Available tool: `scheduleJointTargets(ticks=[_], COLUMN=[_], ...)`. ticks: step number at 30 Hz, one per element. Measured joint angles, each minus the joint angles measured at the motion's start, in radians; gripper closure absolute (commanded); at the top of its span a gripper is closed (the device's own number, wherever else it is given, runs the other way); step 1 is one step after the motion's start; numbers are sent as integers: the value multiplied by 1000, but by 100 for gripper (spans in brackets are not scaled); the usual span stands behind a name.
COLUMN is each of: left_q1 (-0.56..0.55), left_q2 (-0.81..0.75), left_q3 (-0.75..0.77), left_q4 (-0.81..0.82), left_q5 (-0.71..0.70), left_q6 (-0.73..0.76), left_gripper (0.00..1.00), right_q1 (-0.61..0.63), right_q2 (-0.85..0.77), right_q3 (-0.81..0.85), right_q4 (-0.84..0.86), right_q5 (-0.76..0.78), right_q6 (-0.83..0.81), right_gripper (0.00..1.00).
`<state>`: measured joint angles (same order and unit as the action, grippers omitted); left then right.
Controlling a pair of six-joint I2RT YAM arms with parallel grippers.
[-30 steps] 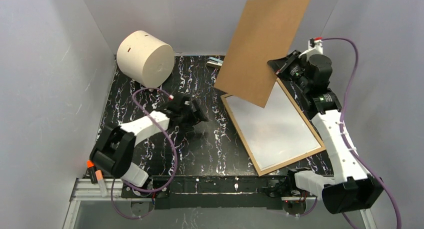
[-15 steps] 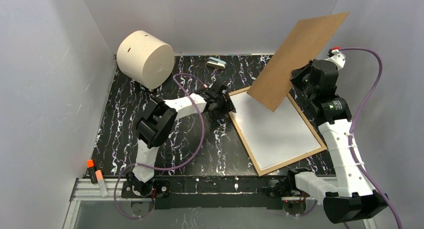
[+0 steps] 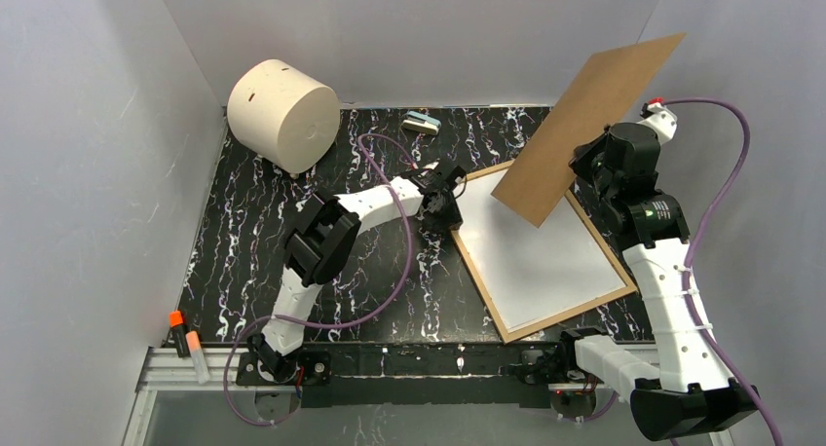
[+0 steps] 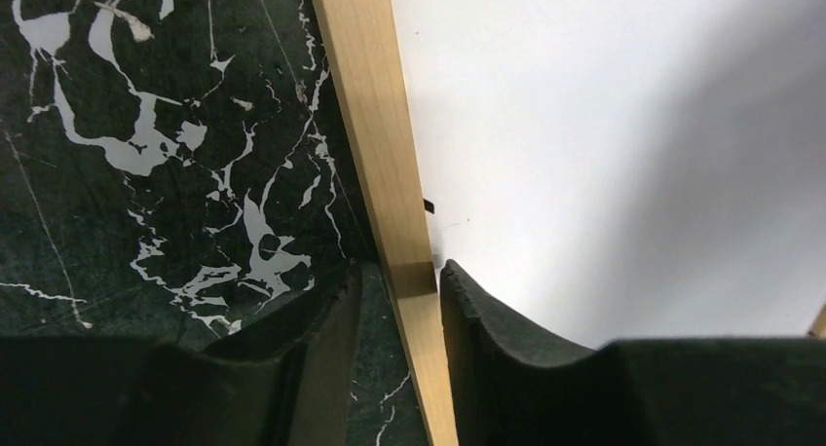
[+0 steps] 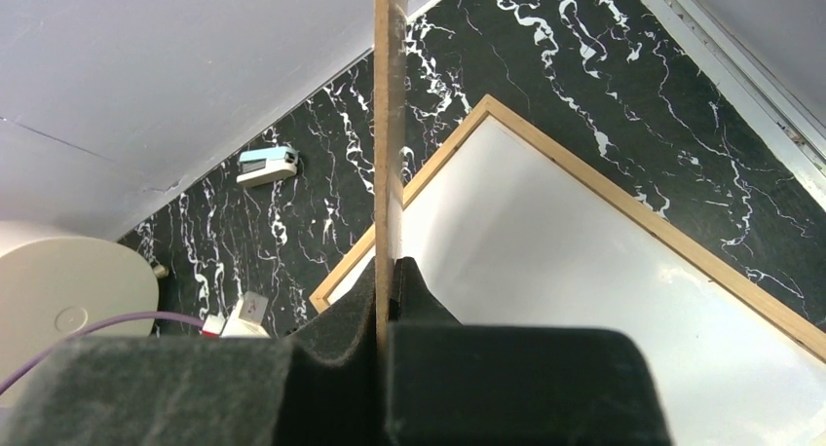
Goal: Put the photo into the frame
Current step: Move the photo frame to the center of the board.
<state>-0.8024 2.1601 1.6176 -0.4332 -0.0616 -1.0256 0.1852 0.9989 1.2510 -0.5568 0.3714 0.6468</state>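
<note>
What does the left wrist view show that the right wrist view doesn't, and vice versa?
Left wrist only: the left end effector straddling the frame's wooden edge, jaws not yet closed on it. Right wrist only: the right end effector shut on the brown backing board, edge-on above the frame, plus a small blue-and-white object and the cream cylinder near the far wall. Both: the frame's edge, the white sheet inside it, the black marbled table. Neither shows the photo.

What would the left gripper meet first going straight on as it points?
Likely the thin light-wood edge of the rectangular picture frame, which lies between the jaws of the left gripper; depth is unclear.
</note>
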Motion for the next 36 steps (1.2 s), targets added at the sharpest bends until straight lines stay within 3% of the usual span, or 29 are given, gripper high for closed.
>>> scheduleJointTargets(ticks=[7,12,17,28,36], left_q1=[-9,-1,50,291,456], left_q2=[19,16,-42,-158,-191], left_q3=[34,30,-60,-220,-274], left_q4=[-40,-37,-23,-42,-42], left_q5=[-7,-5,47,142,216], left_q6=[35,64,131,400,491], left_gripper=[91,97,98,98,97], right_q1=[0,0,0,0,1], right_q2=[3,22,35,26,29], right_q3=[0,6,38,47,-138], right_q4=[-22,-30,-47,-44,76], right_q5=[-14,-90,-235,-628,-916], right_q6=[-7,-36,-75,-134,-96], right_gripper=[99,99,99,99,99])
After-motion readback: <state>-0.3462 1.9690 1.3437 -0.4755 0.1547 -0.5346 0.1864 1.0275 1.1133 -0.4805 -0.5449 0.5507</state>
